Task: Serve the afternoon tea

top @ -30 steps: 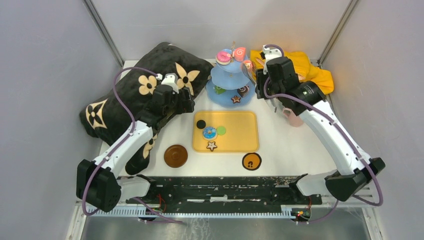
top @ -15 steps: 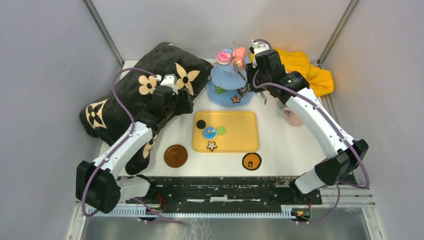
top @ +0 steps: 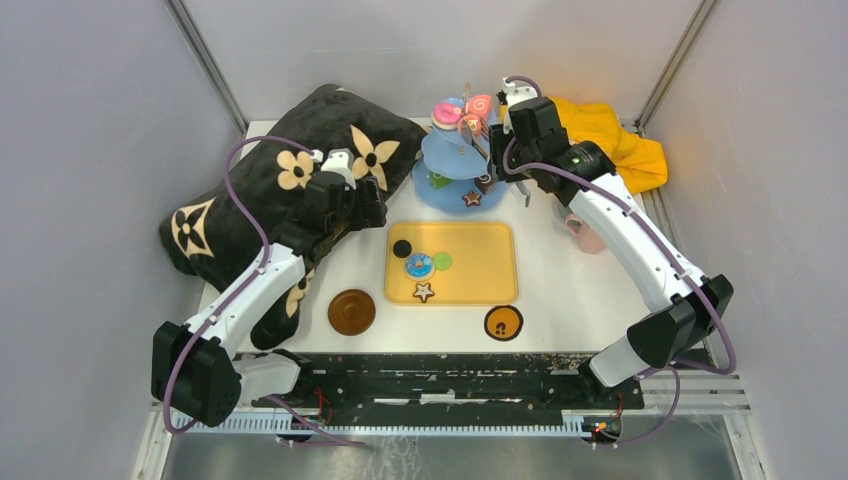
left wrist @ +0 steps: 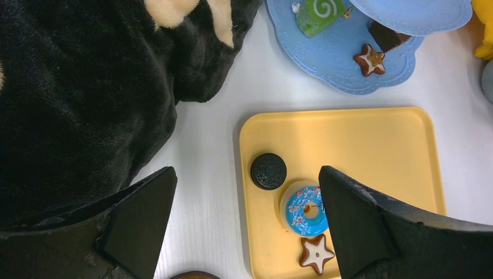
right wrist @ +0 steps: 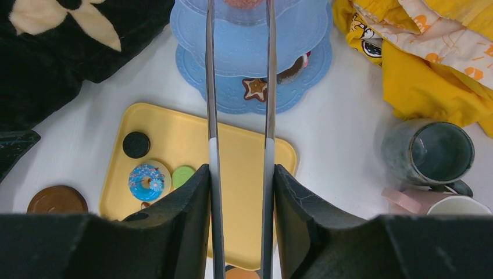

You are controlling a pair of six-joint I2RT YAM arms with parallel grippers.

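Your right gripper (right wrist: 239,177) is clamped partway closed on the metal tongs (right wrist: 212,116). Their arms run almost parallel straight ahead of it, long axis pointing at the top of the three-tier stand (right wrist: 302,29). A pink sweet (right wrist: 244,2) sits between the tips, but you cannot tell whether it is pinched. The stand is upright, directly ahead of the tool, and already carries several sweets on its tiers. Below the tongs, the yellow tray (right wrist: 174,125) holds the black biscuit (right wrist: 136,144), blue doughnut (right wrist: 146,178) and green disc (right wrist: 183,175), so I judge the serving about half done. The grey mug (right wrist: 433,151) and pink cup (right wrist: 430,203) stand to the tool's right, mouths up, well apart from the coasters (top: 351,311). Your left gripper (left wrist: 247,224) hangs wide open and empty.
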